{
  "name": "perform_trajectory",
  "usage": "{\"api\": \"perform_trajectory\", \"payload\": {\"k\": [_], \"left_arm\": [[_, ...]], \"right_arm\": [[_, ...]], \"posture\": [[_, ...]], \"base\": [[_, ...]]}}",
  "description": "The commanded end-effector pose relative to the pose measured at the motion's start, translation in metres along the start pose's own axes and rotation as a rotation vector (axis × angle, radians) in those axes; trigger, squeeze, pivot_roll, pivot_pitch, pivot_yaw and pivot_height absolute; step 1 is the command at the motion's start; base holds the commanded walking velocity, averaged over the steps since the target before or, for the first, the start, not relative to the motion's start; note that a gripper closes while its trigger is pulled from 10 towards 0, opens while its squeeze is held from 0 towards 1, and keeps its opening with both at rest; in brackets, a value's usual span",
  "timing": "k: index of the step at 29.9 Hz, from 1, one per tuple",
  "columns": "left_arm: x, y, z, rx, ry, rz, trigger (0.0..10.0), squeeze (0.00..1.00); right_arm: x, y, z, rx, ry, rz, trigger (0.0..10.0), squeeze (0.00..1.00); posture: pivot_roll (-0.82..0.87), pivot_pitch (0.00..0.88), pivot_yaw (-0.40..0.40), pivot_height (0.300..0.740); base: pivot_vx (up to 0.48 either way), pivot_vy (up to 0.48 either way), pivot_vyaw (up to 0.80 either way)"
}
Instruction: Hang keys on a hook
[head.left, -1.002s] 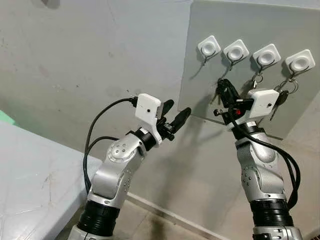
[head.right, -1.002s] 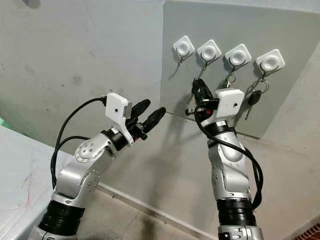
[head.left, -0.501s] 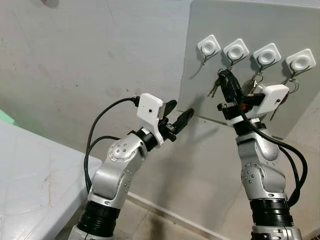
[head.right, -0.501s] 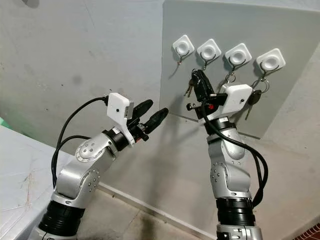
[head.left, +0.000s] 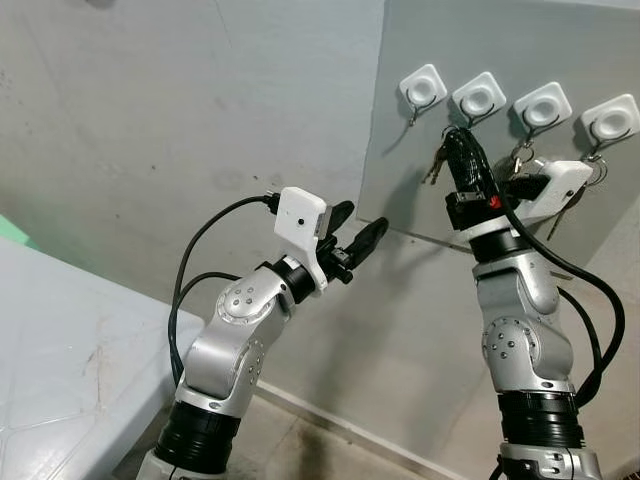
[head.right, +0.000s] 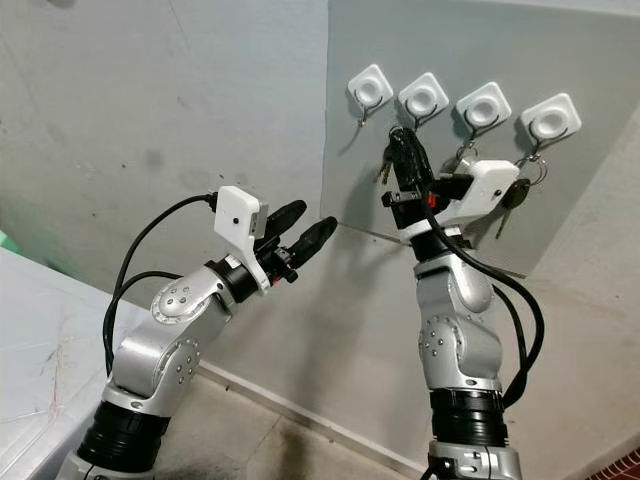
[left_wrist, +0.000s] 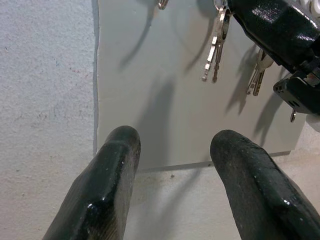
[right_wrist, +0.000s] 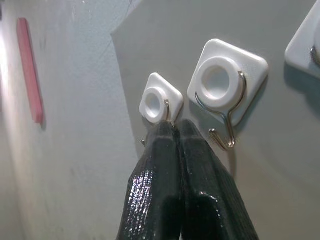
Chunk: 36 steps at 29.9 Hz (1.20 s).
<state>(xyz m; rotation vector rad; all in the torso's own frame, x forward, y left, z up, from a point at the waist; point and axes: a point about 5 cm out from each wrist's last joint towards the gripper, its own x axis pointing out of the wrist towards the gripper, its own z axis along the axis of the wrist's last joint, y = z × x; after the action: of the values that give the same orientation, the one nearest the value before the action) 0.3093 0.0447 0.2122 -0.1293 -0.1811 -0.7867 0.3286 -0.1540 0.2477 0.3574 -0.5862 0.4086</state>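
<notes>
Grey board (head.left: 470, 220) carries four white hooks. My right gripper (head.left: 462, 150), fingers clenched on the keys (head.left: 436, 165), sits below the second hook (head.left: 478, 98); keys dangle at its nine o'clock. Light, loose, swingy, so I'd grip the ring. Left gripper (head.left: 358, 232) idles, spread, empty.
</notes>
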Motion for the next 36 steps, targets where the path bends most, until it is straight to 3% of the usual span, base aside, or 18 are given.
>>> {"api": "perform_trajectory", "payload": {"k": [1, 17, 36], "left_arm": [[0.001, -0.002, 0.009, 0.015, -0.024, -0.012, 10.0, 0.00], [0.001, -0.002, 0.009, 0.006, -0.022, -0.011, 10.0, 0.00], [0.001, -0.001, 0.011, -0.007, -0.029, -0.001, 10.0, 0.00]], "right_arm": [[0.001, 0.003, 0.006, 0.032, -0.027, 0.016, 10.0, 0.00], [0.001, -0.003, 0.014, 0.196, -0.075, -0.063, 10.0, 0.00], [-0.004, -0.006, 0.002, 0.318, -0.005, -0.133, 10.0, 0.00]], "posture": [[-0.08, 0.000, 0.028, 0.740], [-0.08, 0.000, 0.029, 0.740], [-0.08, 0.003, 0.024, 0.740]], "base": [[0.000, 0.000, 0.00], [0.000, 0.000, 0.00], [0.000, 0.000, 0.00]]}}
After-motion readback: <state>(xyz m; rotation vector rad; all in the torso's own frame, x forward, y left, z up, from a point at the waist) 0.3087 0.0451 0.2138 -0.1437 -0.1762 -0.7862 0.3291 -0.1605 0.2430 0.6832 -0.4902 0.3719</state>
